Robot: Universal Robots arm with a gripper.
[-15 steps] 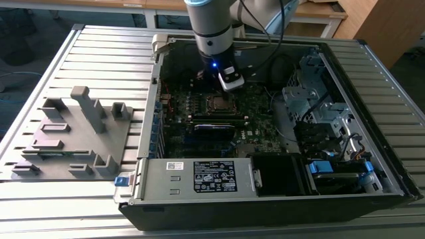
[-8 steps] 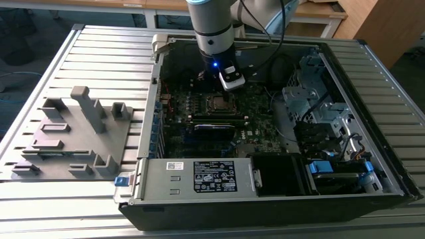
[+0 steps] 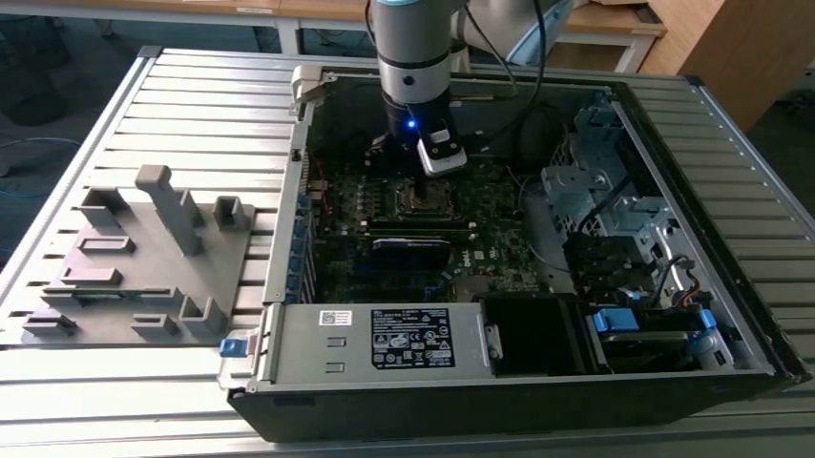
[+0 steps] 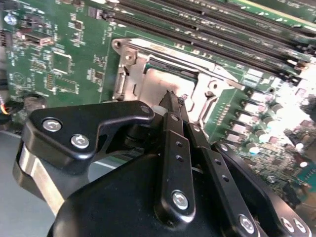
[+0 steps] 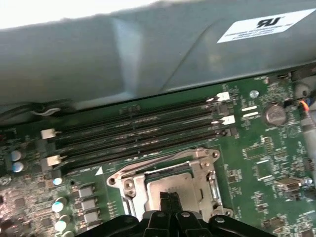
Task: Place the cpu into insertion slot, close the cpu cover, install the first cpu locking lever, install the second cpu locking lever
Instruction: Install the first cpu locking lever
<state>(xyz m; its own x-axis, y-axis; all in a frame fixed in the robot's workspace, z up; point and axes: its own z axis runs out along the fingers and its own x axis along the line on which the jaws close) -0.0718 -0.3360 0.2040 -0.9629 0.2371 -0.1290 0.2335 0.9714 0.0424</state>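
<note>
**Hand poised over the seated CPU in the open computer case**

An open computer case lies flat on a ribbed metal surface, its side off so the arm can reach straight down to the motherboard. A grey fixture plate with upright blocks sits on the surface toward the exterior view's left, well apart from the work.

Long black memory slots run beside the insertion slot, whose metal rim is bolted to the green board. The cpu cover appears to lie down around the chip, its square window leaving the metal top exposed; whether the levers are latched cannot be told.

The cpu, dull silver-grey, sits flat inside the socket. Directly above it hangs the hand, its two thin black fingers pressed together with nothing between them, tips pointing at the chip's top.
</note>
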